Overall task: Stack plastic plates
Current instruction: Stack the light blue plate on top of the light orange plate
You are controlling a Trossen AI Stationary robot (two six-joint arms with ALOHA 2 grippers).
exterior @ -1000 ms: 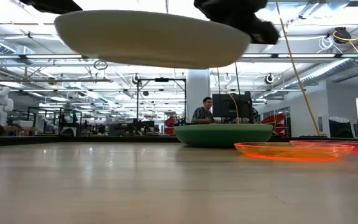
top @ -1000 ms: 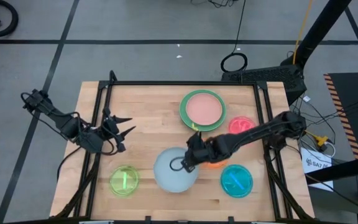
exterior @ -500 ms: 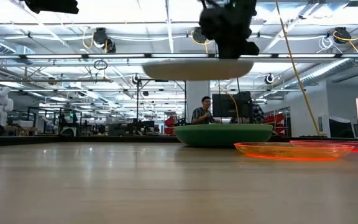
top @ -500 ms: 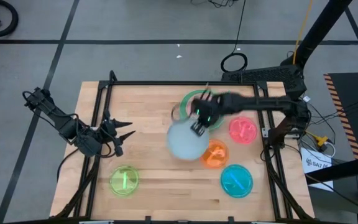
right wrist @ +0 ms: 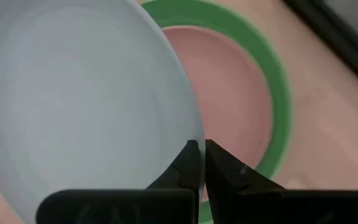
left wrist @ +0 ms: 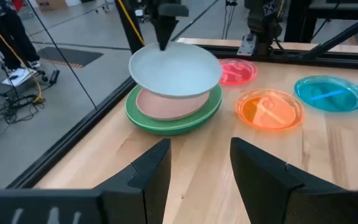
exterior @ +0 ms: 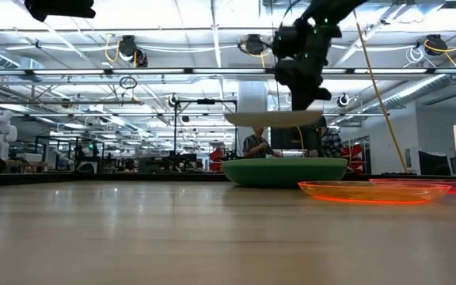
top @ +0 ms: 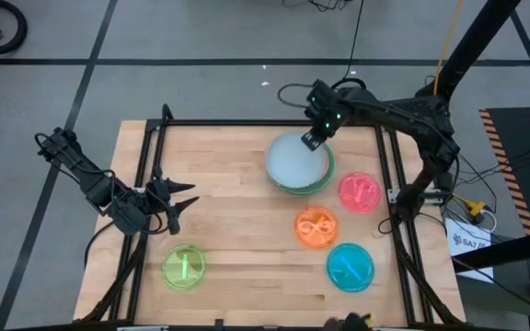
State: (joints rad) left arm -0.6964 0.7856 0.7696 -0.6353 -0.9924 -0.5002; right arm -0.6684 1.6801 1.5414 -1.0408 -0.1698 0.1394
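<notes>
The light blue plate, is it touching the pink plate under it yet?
Apart. In the low view the light blue plate hangs from the right gripper with background showing beneath it; the pink plate sits lower.

Both arms (top: 389,115) are dark, jointed, with black cables along them.

You have a matt, opaque light blue plastic plate (left wrist: 174,71) above a smooth pale pink plastic plate (left wrist: 166,106) nested in a glossy green plastic plate (left wrist: 166,123). The smaller round plates are translucent, shiny plastic: orange (left wrist: 270,109), hot pink (left wrist: 238,70), cyan (left wrist: 330,93), lime (top: 184,268). Your table (top: 228,202) is pale wood with a smooth, satin finish, framed by black metal rails (top: 265,122).
</notes>
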